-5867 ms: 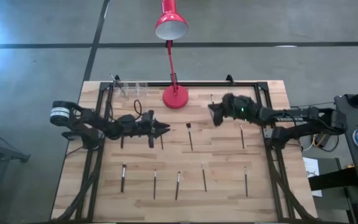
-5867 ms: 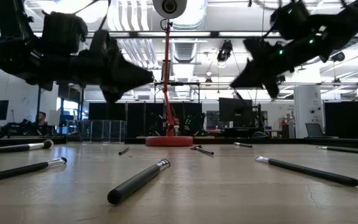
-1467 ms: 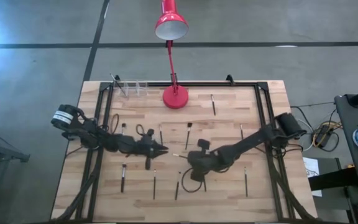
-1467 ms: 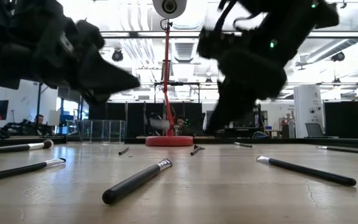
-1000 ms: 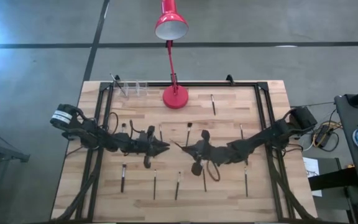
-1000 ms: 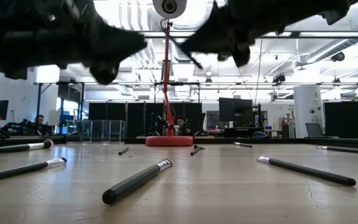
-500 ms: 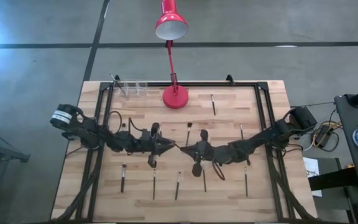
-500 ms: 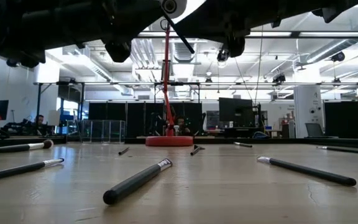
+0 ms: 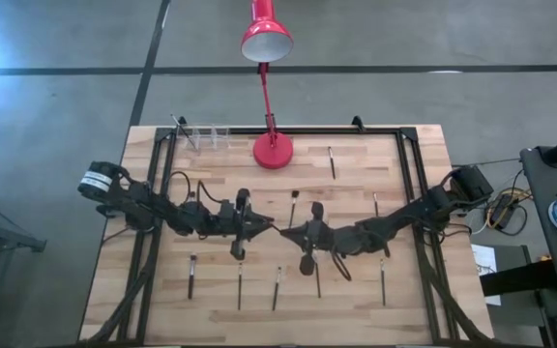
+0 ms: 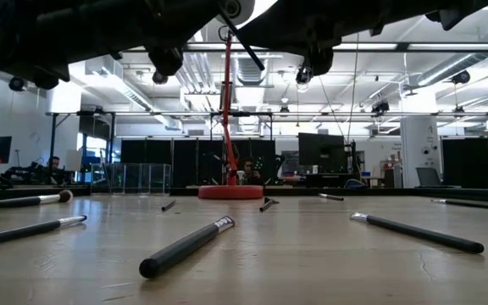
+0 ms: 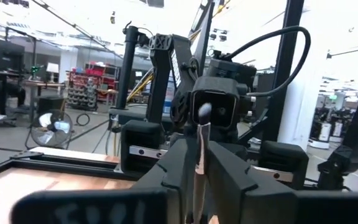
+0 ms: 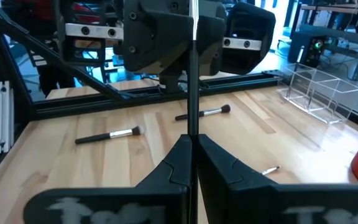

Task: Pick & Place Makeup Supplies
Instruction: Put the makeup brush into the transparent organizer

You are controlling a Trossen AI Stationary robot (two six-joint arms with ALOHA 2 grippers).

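l+r fingers [image 9: 262, 229] [image 9: 291, 232] both grip brush [image 9: 277, 228], mid-table, above scattered brushes.

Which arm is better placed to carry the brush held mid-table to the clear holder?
Left, probably. The left gripper and right gripper both clamp the thin dark makeup brush mid-table, and the clear plastic holder stands at a table corner on the left arm's side.

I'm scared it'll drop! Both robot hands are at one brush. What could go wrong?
The brush sits between the left gripper and the right gripper, above the table. If one lets go too soon, it could fall among the other brushes. If both pull, it might slip.
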